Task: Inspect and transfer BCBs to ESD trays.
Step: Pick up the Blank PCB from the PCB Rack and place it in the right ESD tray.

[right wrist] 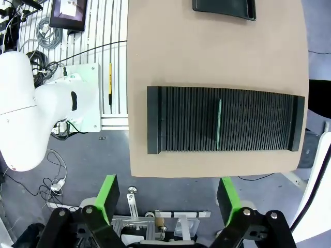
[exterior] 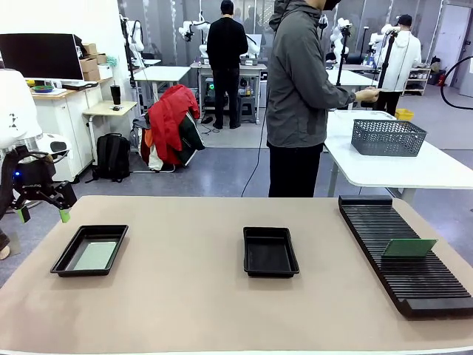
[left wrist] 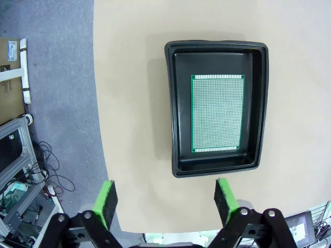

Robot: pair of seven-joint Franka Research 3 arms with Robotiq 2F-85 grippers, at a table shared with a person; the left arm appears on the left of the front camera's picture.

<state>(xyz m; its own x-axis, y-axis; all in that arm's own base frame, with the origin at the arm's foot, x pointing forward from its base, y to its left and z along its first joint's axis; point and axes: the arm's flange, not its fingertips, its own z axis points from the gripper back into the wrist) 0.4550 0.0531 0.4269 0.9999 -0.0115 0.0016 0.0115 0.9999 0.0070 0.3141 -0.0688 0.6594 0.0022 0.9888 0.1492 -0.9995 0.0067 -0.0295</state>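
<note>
A black ESD tray [exterior: 65,258] lies at the table's left with a green BCB [exterior: 96,255] flat on its floor; the left wrist view looks down on that tray [left wrist: 261,103] and board [left wrist: 217,112]. A second ESD tray [exterior: 270,251] sits mid-table, holding nothing I can see. Another BCB [exterior: 409,248] stands on edge in the black slotted rack [exterior: 403,255], seen edge-on [right wrist: 218,128] from the right wrist. My left gripper [exterior: 41,214] hovers open off the table's left edge, fingers [left wrist: 107,200] apart. The right gripper [right wrist: 168,196] is open off the table's right edge.
A person in a grey jacket [exterior: 299,96] stands at the table's far side, turned away. A white table with a grey basket [exterior: 388,137] stands behind on the right. The tan tabletop [exterior: 185,296] lies bare between the trays. Other people work farther back.
</note>
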